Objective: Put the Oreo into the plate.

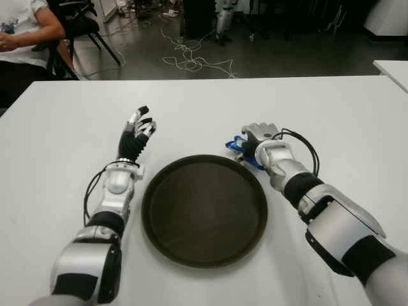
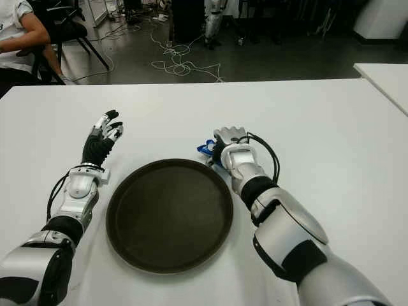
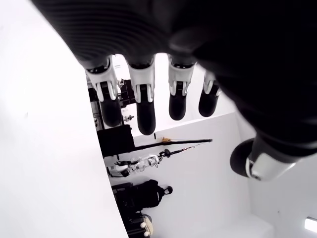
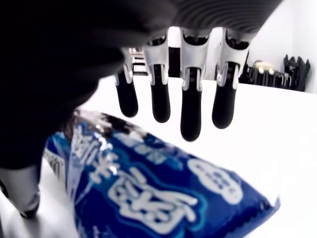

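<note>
A dark round plate (image 1: 204, 210) is sitting on the white bench (image 1: 331, 115), in front of the robot and between its two arms. The blue Oreo packet (image 4: 163, 193) is lying on the bench just beyond the plate's far right rim, outside the plate. The right hand (image 1: 258, 137) is hovering directly over the packet; in the right wrist view its fingers (image 4: 190, 109) are hanging straight and spread above the wrapper without closing on it, so the hand is wide and holding nothing. Whether the thumb at the packet's edge is touching it cannot be told. The left hand (image 1: 137, 131) is showing to the left of the plate, raised with fingers extended and relaxed, empty. Beyond the bench, cables (image 1: 191, 60) are trailing across the floor, and a seated person (image 1: 22, 32) is showing at the far left corner.
</note>
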